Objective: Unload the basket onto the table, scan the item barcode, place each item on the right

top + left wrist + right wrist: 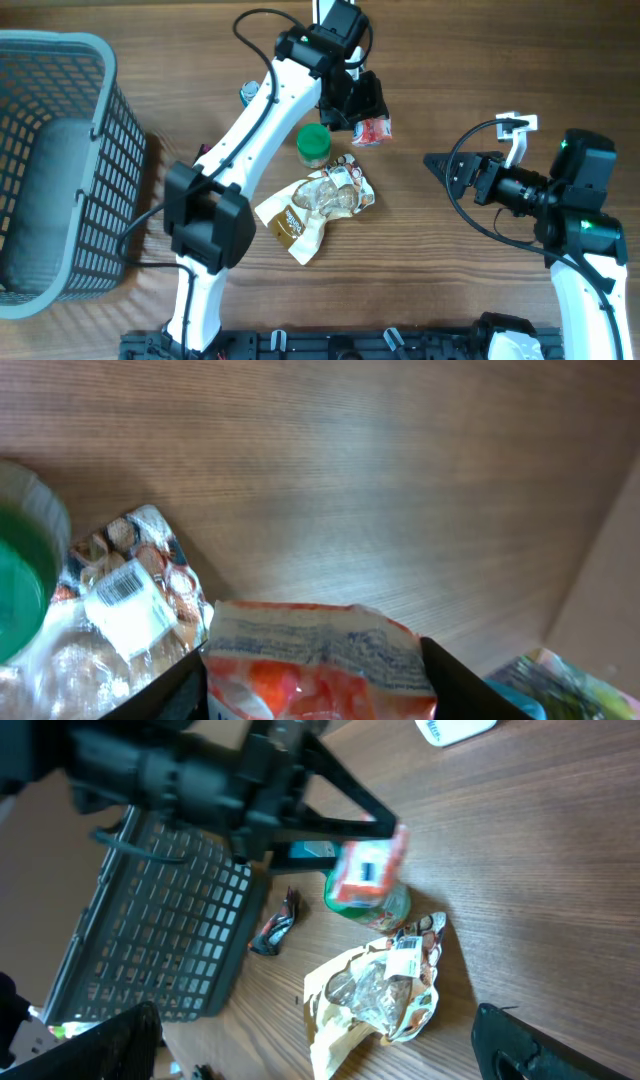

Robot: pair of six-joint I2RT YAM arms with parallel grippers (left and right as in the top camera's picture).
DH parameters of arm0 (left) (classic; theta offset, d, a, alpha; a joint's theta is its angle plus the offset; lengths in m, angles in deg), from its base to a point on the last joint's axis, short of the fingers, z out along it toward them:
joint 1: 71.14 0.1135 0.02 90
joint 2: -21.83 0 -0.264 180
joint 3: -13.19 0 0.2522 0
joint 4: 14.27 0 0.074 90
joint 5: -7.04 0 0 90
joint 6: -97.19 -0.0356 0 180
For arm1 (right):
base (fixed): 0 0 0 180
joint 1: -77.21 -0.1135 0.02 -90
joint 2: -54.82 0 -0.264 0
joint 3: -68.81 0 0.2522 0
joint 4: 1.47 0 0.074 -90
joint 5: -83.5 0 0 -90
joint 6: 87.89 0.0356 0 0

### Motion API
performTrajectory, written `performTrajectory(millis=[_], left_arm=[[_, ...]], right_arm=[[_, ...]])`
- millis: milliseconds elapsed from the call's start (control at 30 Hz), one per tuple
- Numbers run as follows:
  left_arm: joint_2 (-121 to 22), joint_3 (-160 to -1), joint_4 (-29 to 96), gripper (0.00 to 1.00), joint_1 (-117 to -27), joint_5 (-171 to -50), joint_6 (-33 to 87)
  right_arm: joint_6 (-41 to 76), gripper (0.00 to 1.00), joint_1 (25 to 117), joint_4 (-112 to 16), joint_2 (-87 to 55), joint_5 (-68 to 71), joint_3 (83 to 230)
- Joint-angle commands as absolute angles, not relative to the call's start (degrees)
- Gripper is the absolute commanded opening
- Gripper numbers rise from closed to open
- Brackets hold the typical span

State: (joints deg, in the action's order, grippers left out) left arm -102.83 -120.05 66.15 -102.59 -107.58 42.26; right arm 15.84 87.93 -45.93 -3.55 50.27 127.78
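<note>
An orange-and-white snack packet (pixel 373 131) hangs well above the table at the back centre, with my left gripper (pixel 362 104) shut on it. In the left wrist view the packet (pixel 318 652) fills the gap between the two black fingers (pixel 170 695). From the right wrist view the packet (pixel 366 870) faces the camera, its printed side showing a small dark patch, held by the left gripper (pixel 300 815). My right gripper (pixel 440 161) stands open at the right, pointing left toward the packet, nothing between its fingers (pixel 530 1045).
A green-lidded jar (pixel 313 145) stands beside the packet. A crumpled clear-and-gold bag (pixel 315 205) with a white barcode label (pixel 125 588) lies in front. A grey basket (pixel 40 60) is at the left, a white device (pixel 515 124) beside the right arm.
</note>
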Motion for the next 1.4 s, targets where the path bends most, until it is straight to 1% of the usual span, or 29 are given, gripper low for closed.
performTrajectory(millis=[0,67,100,133,167,300,400,467,533,567,633,700,767,800,867,967,1033,1067,1167,1300,1367], left_arm=[[-106.6,-120.1,63.5,0.55,-104.0,-102.5,42.3],[-108.2,-120.0,61.8,0.56,-105.4,-99.3,42.3],[-108.8,-120.0,61.0,0.61,-106.2,-96.9,42.3],[-109.2,-120.0,60.4,0.84,-107.0,-94.4,42.3],[-109.3,-120.0,59.9,1.00,-107.6,-92.6,42.3],[-109.3,-120.1,55.9,1.00,-109.7,-88.9,41.9],[-107.4,-120.6,55.0,1.00,-109.5,-88.5,41.9],[-104.3,-121.1,54.6,1.00,-109.5,-84.0,40.2],[-97.8,-121.1,55.1,1.00,-109.0,-74.4,40.2],[-95.7,-121.1,55.2,1.00,-108.6,-73.1,40.2],[-88.4,-121.1,56.0,1.00,-106.6,-71.9,38.6],[-82.6,-121.1,56.6,1.00,-104.9,-71.3,35.6],[-75.8,-121.1,57.9,1.00,-104.1,-66.2,34.1],[-74.0,-121.1,58.6,1.00,-104.1,-64.2,34.1],[-71.0,-121.1,61.9,1.00,-104.1,-62.8,34.1],[-70.5,-121.1,67.3,1.00,-104.1,-59.8,34.1],[-70.4,-121.1,68.6,1.00,-104.1,-59.7,33.4],[-70.4,-121.1,68.8,1.00,-104.1,-59.2,32.6],[-70.1,-121.1,70.7,1.00,-103.9,-58.3,32.6],[-67.9,-121.1,74.1,1.00,-100.3,-57.3,32.7],[-66.7,-121.1,77.2,1.00,-96.8,-57.4,33.1]], right_arm=[[14.1,1.00,88.2,-46.1,-3.1,48.5,128.5],[14.1,1.00,88.2,-46.1,-3.1,48.5,128.5],[14.1,1.00,88.2,-46.1,-3.1,48.5,128.5],[14.1,1.00,88.2,-46.1,-3.1,48.5,128.5],[14.1,1.00,88.2,-46.1,-3.1,48.4,128.5],[14.1,1.00,88.2,-50.7,-3.1,39.6,128.5],[12.6,1.00,88.2,-51.2,-3.1,37.6,128.5],[12.8,1.00,88.2,-51.8,-3.1,34.4,128.5],[11.6,1.00,88.2,-52.6,-3.1,33.3,128.5],[11.6,1.00,88.2,-52.6,-3.1,32.6,128.5],[18.5,1.00,88.0,-53.1,-3.2,22.7,128.6],[18.6,1.00,87.1,-55.5,-4.7,18.0,131.0],[18.6,1.00,83.0,-58.6,-9.2,11.6,137.5],[18.6,1.00,81.3,-59.1,-10.8,10.6,139.7],[18.6,1.00,75.4,-59.0,-17.5,7.5,147.1],[17.8,1.00,66.6,-63.4,-32.0,-0.6,159.3],[17.2,1.00,63.5,-65.4,-38.7,-6.6,163.8],[17.1,1.00,62.4,-66.2,-43.6,-9.3,166.7],[17.3,1.00,62.2,-65.1,-51.3,-9.1,169.6],[18.9,1.00,62.2,-61.6,-57.0,-9.8,169.6],[18.9,1.00,61.3,-59.6,-58.7,-6.1,169.6]])
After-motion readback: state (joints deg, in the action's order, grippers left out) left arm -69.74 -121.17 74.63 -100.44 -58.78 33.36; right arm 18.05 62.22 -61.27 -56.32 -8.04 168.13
